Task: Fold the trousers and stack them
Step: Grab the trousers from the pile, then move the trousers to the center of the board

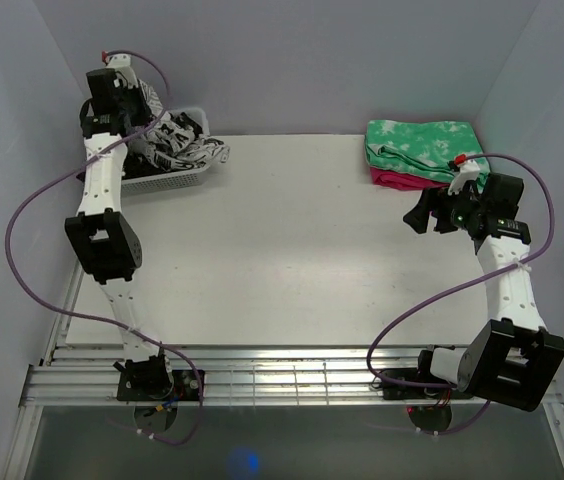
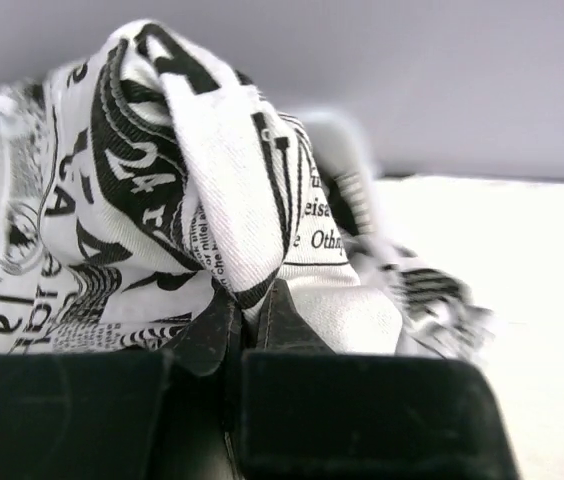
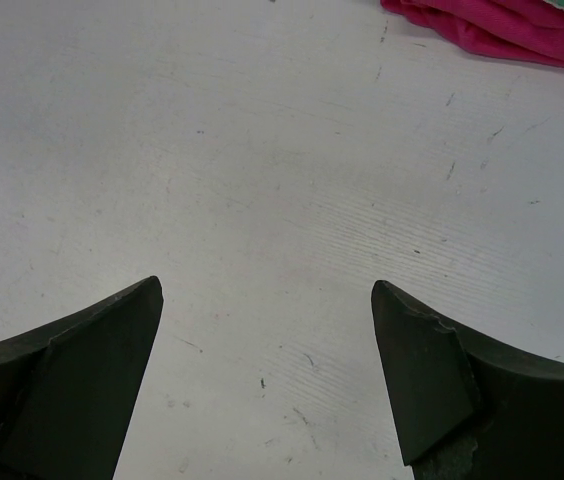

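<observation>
White table (image 1: 292, 250), grey walls (image 1: 312, 60), trousers (image 1: 187, 148) in basket (image 1: 162, 182)

From my screen the trousers (image 2: 212, 200) read as soft woven cloth with a fine twill grain, matt. The worktop (image 3: 262, 150) looks matt white, faintly scuffed and scratched. My right hand (image 3: 267, 290) is dull black plastic, chipped at one edge. The basket (image 1: 177, 178) looks like white plastic mesh.

trousers (image 1: 177, 140) partly hidden behind left arm (image 1: 102, 180), pink cloth (image 3: 502, 30) cut off at top edge, basket (image 2: 347, 160) blurred behind them
</observation>
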You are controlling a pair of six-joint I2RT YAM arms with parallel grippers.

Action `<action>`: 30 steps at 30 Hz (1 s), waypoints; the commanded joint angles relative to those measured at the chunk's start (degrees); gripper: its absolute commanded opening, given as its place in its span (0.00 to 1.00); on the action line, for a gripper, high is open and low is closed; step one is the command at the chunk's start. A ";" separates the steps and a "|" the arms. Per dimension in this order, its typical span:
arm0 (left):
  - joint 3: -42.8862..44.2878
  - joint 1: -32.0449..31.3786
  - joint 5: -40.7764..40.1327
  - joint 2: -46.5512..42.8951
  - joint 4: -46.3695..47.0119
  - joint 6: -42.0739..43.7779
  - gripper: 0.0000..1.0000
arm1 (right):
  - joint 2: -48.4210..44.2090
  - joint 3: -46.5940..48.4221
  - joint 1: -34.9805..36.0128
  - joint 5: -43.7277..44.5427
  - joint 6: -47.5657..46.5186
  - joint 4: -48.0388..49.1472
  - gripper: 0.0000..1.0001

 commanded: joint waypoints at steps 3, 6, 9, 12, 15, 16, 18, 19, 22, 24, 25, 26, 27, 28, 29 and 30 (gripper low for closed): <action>-3.43 -1.25 21.22 -21.57 11.95 -8.09 0.00 | -1.84 3.06 0.09 -2.10 0.04 1.49 0.90; -5.01 -1.95 27.64 -25.62 16.78 -13.72 0.00 | -1.92 3.76 0.09 -2.37 0.22 1.58 0.90; -6.42 -3.87 32.30 -29.22 23.10 -17.59 0.00 | -1.66 4.38 0.09 -2.63 0.39 1.58 0.90; -9.32 -5.55 34.06 -32.12 31.10 -22.33 0.00 | -1.49 4.64 0.09 -3.07 0.66 1.67 0.90; -9.24 -8.43 38.79 -32.31 35.16 -28.22 0.00 | -1.31 4.91 0.18 -3.25 1.01 1.84 0.90; -9.32 -9.32 40.30 -32.31 35.86 -29.54 0.00 | -1.22 4.91 0.09 -3.33 1.01 1.84 0.90; -9.41 -12.39 43.11 -32.22 36.84 -32.53 0.00 | -1.22 5.17 0.18 -3.33 1.18 1.93 0.90; -9.50 -13.63 45.56 -32.05 36.84 -33.23 0.00 | -1.14 5.26 0.09 -3.33 1.18 1.93 0.90; -11.95 -18.11 47.43 -33.18 36.84 -35.09 0.00 | -1.05 5.35 0.09 -3.24 1.27 1.75 0.90; -16.34 -20.13 47.16 -34.15 37.01 -36.22 0.00 | -1.13 5.26 0.09 -3.25 1.53 1.67 0.90; -17.40 -20.67 48.64 -34.50 37.36 -36.58 0.00 | -1.22 5.26 0.18 -3.25 1.45 1.67 0.90; -18.28 -21.19 49.09 -34.59 37.36 -36.84 0.00 | -1.22 5.17 0.09 -3.33 1.45 1.67 0.90; -20.64 -22.50 49.19 -34.77 37.36 -37.89 0.00 | -1.31 5.17 0.09 -3.25 1.45 1.58 0.90; -22.14 -23.47 49.62 -35.03 37.45 -38.42 0.00 | -1.31 5.00 0.09 -3.33 1.45 1.58 0.90; -23.55 -24.53 50.50 -34.86 37.80 -38.60 0.00 | -1.31 5.00 0.18 -3.86 1.45 1.58 0.90; -25.83 -26.89 51.38 -34.51 37.28 -38.43 0.00 | -1.14 5.00 0.09 -4.30 1.53 1.66 0.90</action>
